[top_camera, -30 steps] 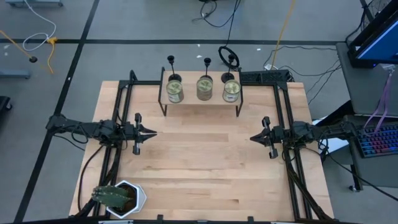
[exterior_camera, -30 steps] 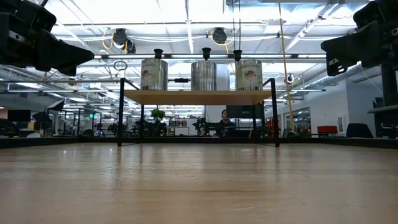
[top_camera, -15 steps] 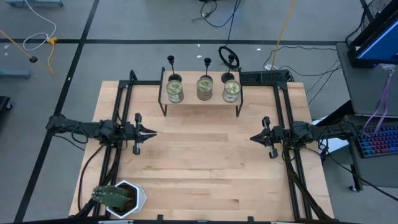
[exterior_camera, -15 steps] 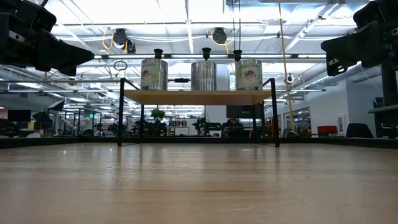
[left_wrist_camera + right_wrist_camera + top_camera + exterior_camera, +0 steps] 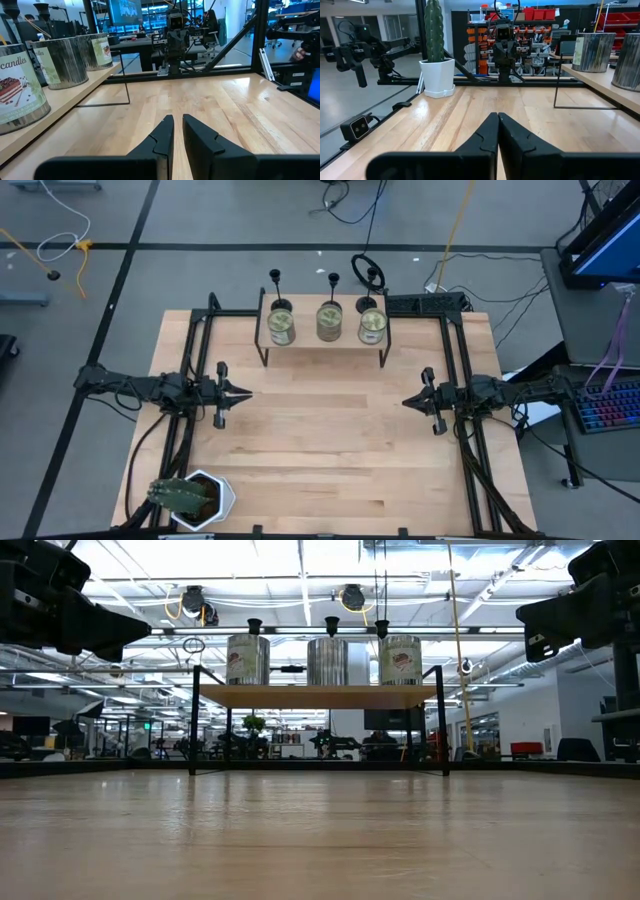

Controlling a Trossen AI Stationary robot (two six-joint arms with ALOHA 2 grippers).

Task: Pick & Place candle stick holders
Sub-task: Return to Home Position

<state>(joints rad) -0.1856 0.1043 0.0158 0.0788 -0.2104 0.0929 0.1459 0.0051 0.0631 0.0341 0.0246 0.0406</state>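
Three small black candle stick holders (image 5: pixel 275 280) (image 5: pixel 333 280) (image 5: pixel 363 306) stand upright on their round bases along the far edge of a raised wooden shelf (image 5: pixel 322 343), behind three greenish-gold cans (image 5: pixel 329 321). In the low view their cup tops (image 5: pixel 331 624) show above the cans. My left gripper (image 5: pixel 247 392) hovers shut and empty at the table's left, pointing right, with only a thin slit between its fingers in its wrist view (image 5: pixel 178 122). My right gripper (image 5: pixel 405 401) hovers shut and empty at the table's right, pointing left; it also shows in its wrist view (image 5: pixel 498 120).
The shelf stands on thin black wire legs (image 5: pixel 192 720) at the far middle of the table. A potted cactus in a white pot (image 5: pixel 190 498) stands at the near left corner. Bare wood lies between the two grippers (image 5: pixel 325 410).
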